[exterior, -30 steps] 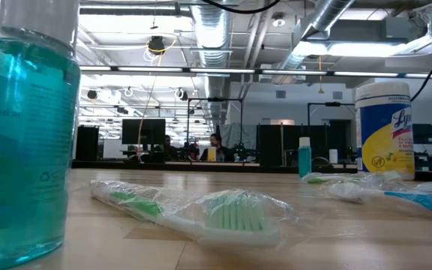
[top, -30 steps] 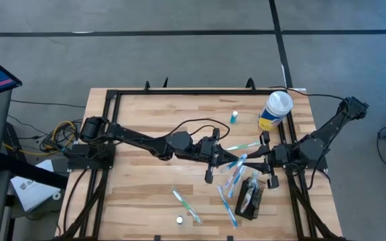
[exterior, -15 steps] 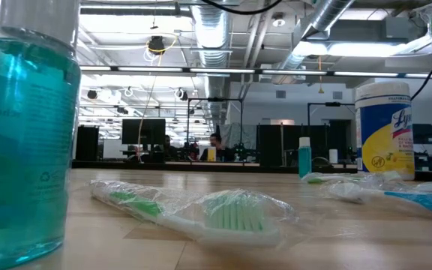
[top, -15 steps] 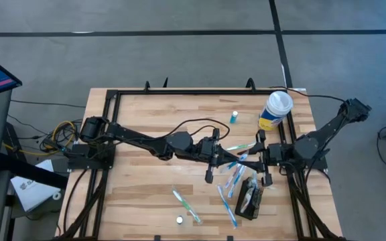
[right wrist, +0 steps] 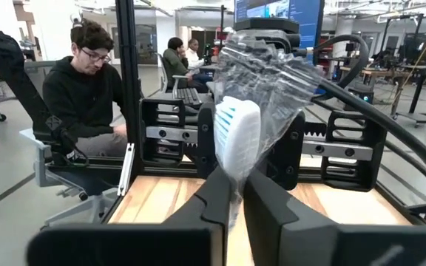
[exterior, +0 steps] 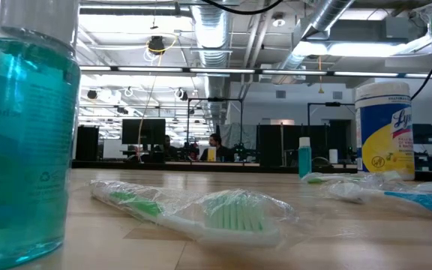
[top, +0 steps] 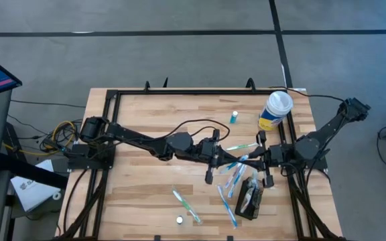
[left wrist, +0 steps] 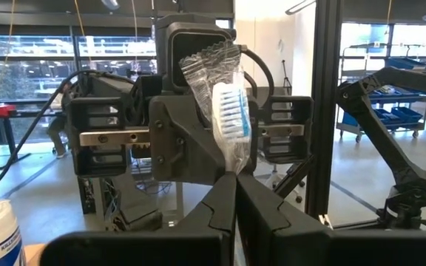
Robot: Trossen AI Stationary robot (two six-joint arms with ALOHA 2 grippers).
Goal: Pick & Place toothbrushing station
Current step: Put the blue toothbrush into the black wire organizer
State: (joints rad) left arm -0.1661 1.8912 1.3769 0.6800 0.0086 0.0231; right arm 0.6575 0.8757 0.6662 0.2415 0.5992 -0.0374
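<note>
Toothbrushing station (top: 250, 199): small black box with dark sides, lying on the desk (top: 146, 194) just beside the right jaws, on the side nearer the desk's front edge. About as close to the left jaws. Pale, shiny things on top of it, too small to tell what. Seen only from above; no sign of it in the other views.

Left jaws pinched tight on a wrapped toothbrush (left wrist: 231, 111), facing the right jaws. Right jaws narrow too, squeezing a wrapped toothbrush (right wrist: 239, 140). Hard to tell if both hold one brush or two.
</note>
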